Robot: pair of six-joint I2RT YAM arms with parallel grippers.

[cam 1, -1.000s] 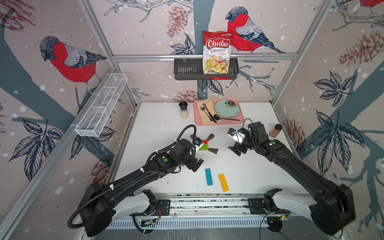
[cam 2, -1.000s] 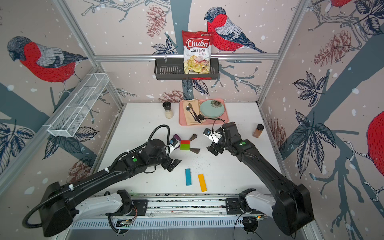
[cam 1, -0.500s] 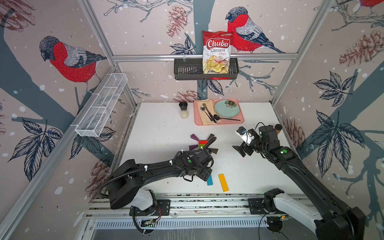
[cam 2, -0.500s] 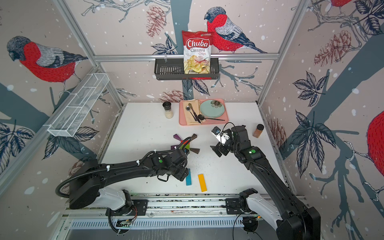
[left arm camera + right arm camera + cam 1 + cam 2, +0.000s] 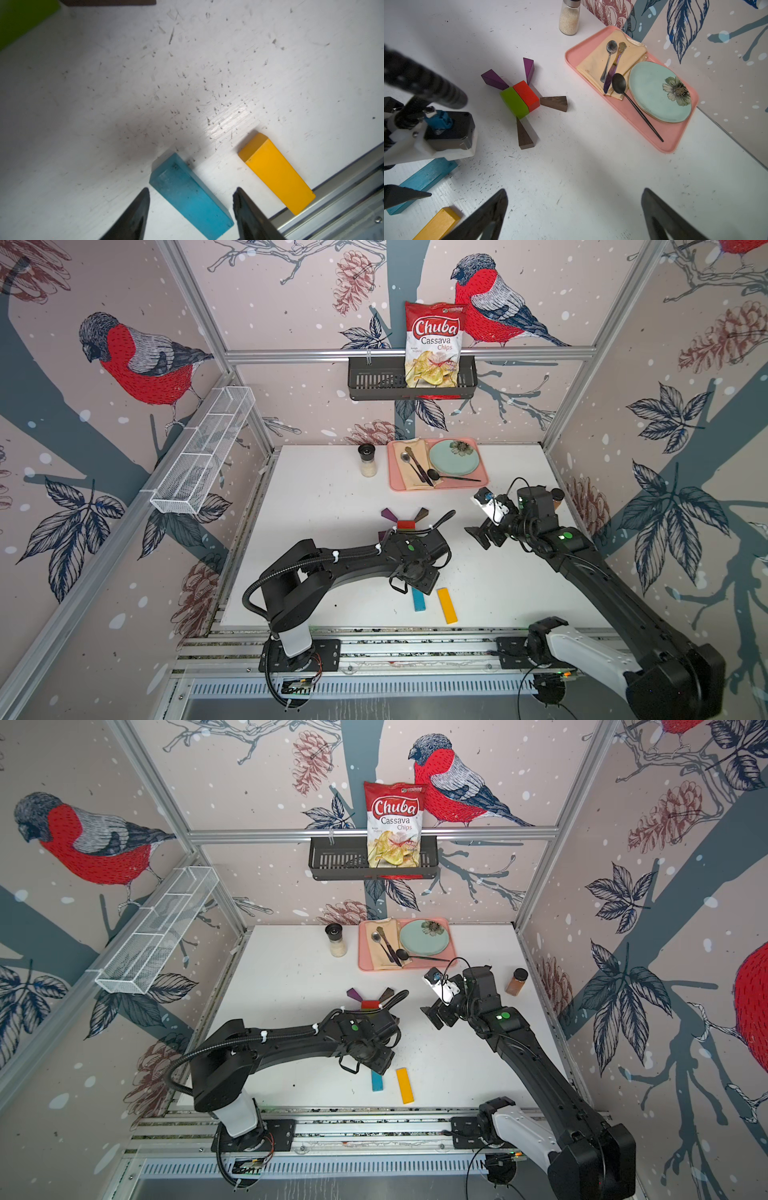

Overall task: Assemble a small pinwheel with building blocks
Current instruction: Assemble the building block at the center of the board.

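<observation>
- The pinwheel (image 5: 520, 99) lies flat on the white table (image 5: 591, 166). In both top views it sits near the middle of the frame, its lower half hidden under the left arm (image 5: 353, 558).
- Its hub is a glossy green brick (image 5: 513, 102) and a red brick (image 5: 526, 95) with their long sides touching. Two purple wedges (image 5: 494, 80) and two dark brown wedges (image 5: 554, 103) with visible wood grain point their thin ends in at the hub's corners.
- The stem is not joined. The blue bar (image 5: 191, 197) and the yellow bar (image 5: 276, 172) lie at lower centre in the top views, near the table's front edge — side by side but not touching, and well apart from the hub.
- The blue paint is scuffed and speckled, while the yellow is smooth and even.
- The left fingers (image 5: 133, 216), black and tapered, stand apart on either side of the blue bar. A strip of table shows between the bar and one finger.
- The right fingers (image 5: 483, 216) are spread wide, right of centre in the top views, with only table between them.
- The table top is matte white, pitted with small dark scratches.
- At upper centre a pink tray (image 5: 392, 485) with a raised rim carries a cream cloth (image 5: 593, 62), cutlery (image 5: 614, 66) and a round pale-green plate (image 5: 654, 91) with a painted flower. A glass shaker (image 5: 368, 462) stands just left of it.
</observation>
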